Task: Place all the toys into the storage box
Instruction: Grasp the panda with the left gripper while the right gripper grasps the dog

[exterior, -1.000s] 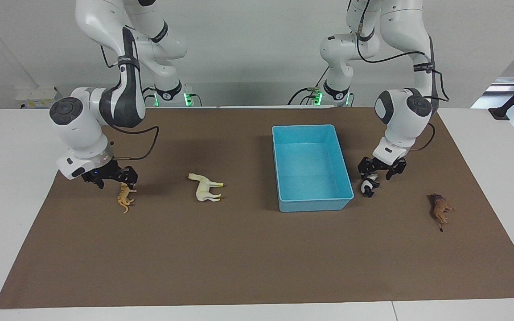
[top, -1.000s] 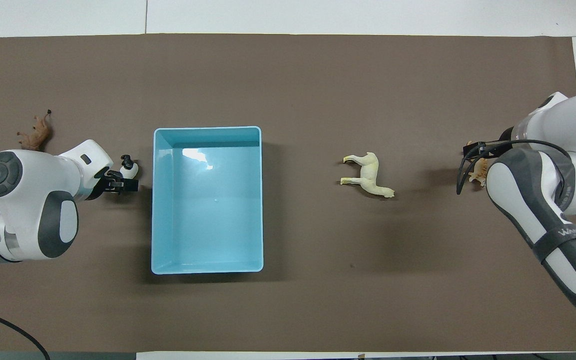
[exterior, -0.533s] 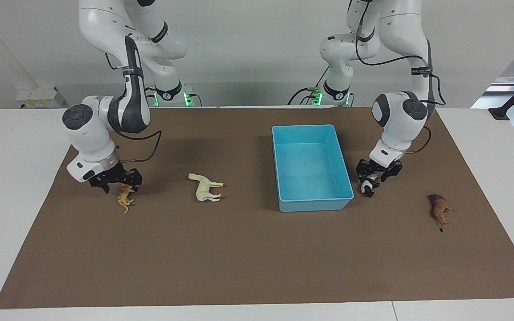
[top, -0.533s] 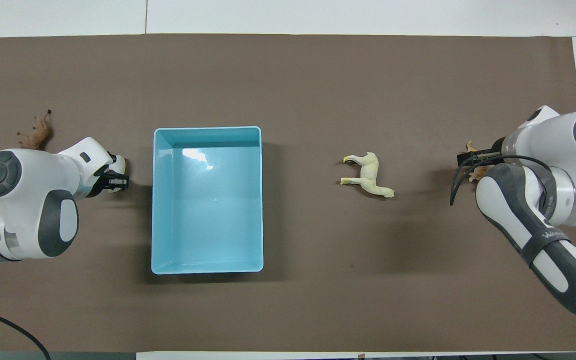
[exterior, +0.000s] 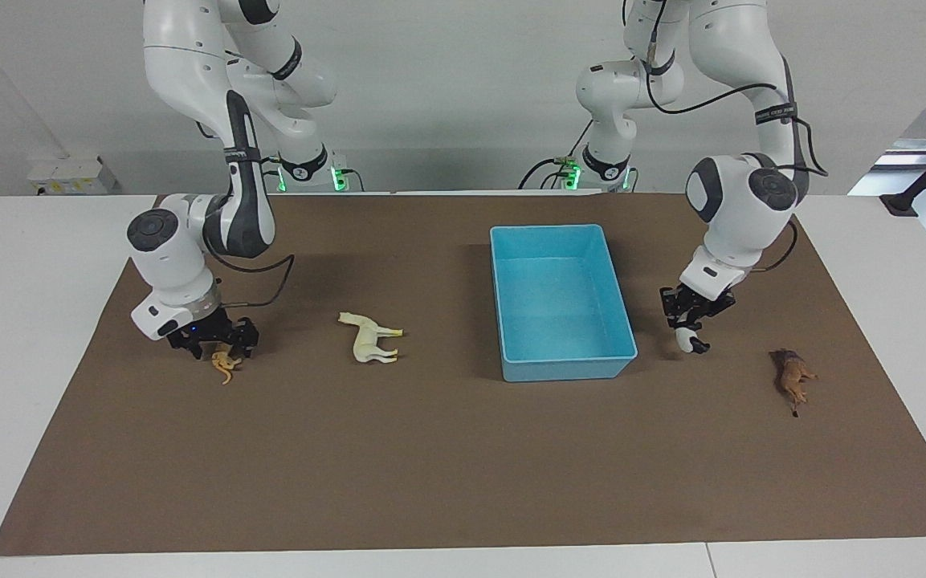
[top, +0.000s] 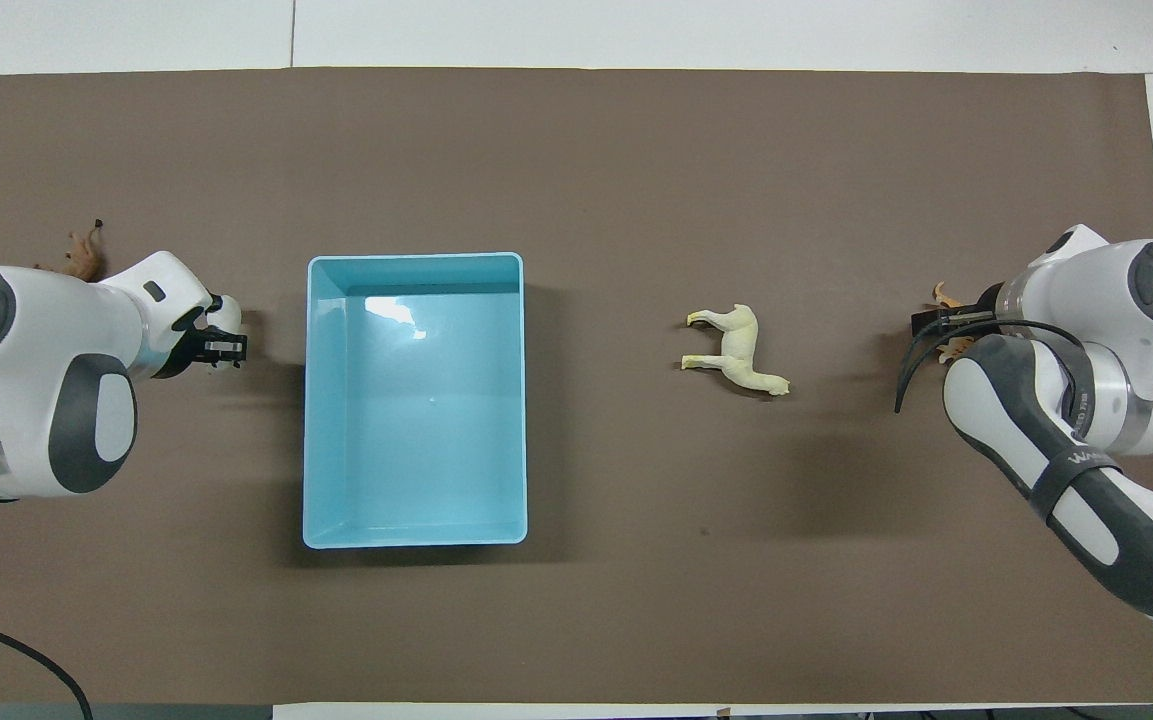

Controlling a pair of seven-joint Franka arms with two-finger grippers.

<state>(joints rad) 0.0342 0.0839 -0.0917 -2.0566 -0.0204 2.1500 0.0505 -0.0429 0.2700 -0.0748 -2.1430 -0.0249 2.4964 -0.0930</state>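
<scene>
Beside the storage box (exterior: 563, 301), your left gripper (exterior: 688, 319) looks clamped on the panda (exterior: 687, 342); your right gripper (exterior: 214, 339) straddles the tiger (exterior: 226, 365), and its fingers are open. Light, hard, slick plastic (grip the torso, not legs).

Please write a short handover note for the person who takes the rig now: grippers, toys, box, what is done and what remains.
Left gripper: shut on the black-and-white plastic panda, beside the light blue plastic storage box.
Right gripper: low over the orange striped tiger on the brown mat.
Cream-white horse lies between tiger and box; brown lion lies at the left arm's end.
Done: nothing, box holds no toy.
Left: all four toys.
</scene>
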